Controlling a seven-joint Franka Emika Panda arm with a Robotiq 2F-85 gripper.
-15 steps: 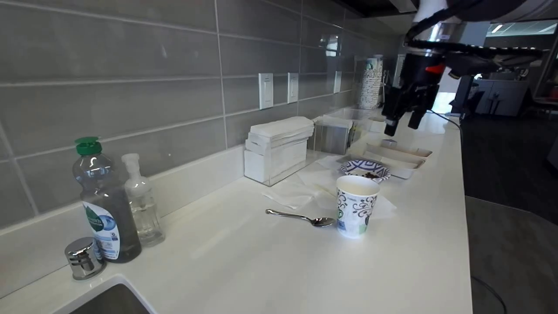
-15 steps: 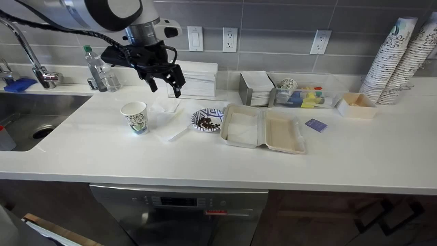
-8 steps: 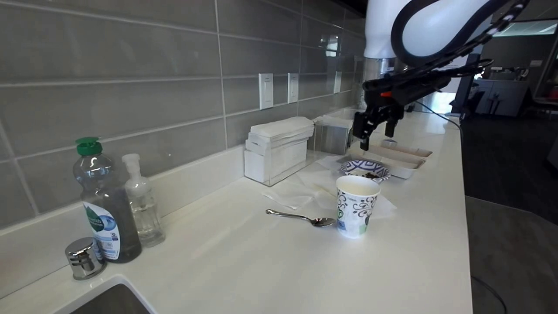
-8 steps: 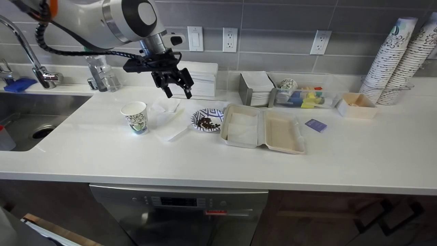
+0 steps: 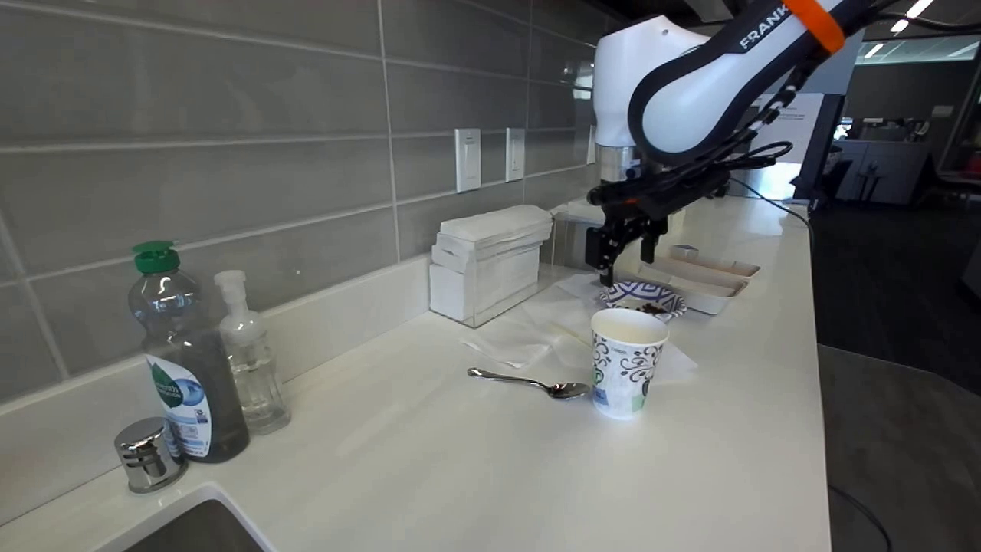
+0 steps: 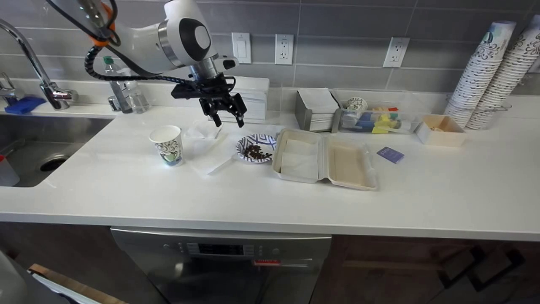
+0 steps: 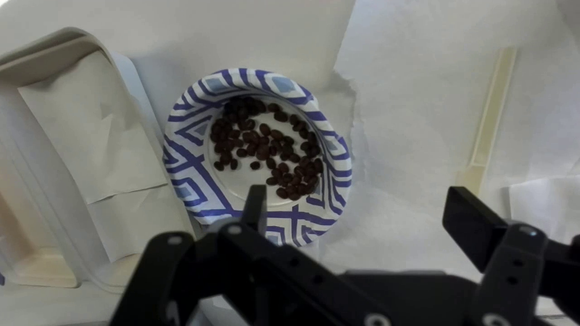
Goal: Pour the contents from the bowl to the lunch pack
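The bowl (image 6: 262, 142), with a blue and white patterned inside, stands on the counter and holds dark brown beans (image 7: 263, 149). It also shows in an exterior view (image 5: 642, 294) and fills the middle of the wrist view (image 7: 334, 170). The lunch pack (image 6: 348, 164) lies open beside it, its two shallow halves side by side, with folded paper in the half near the bowl. It also shows at the left of the wrist view (image 7: 50, 59). My gripper (image 6: 229, 123) is open and empty above the counter. In the wrist view, one fingertip overlaps the bowl's near part, the other lies off to the right (image 7: 358, 197).
A paper cup (image 6: 167, 145) stands near the bowl, with a spoon (image 5: 529, 382) beside it. Napkins (image 5: 529, 337) lie under and around the bowl. A napkin holder (image 5: 490, 264) and a clear bin (image 6: 379, 116) stand along the wall. The sink (image 6: 55, 147) is at one end.
My gripper has moved down and closer to the bowl, shifting right in an exterior view. It has stayed open. The bowl and lunch pack have not moved.
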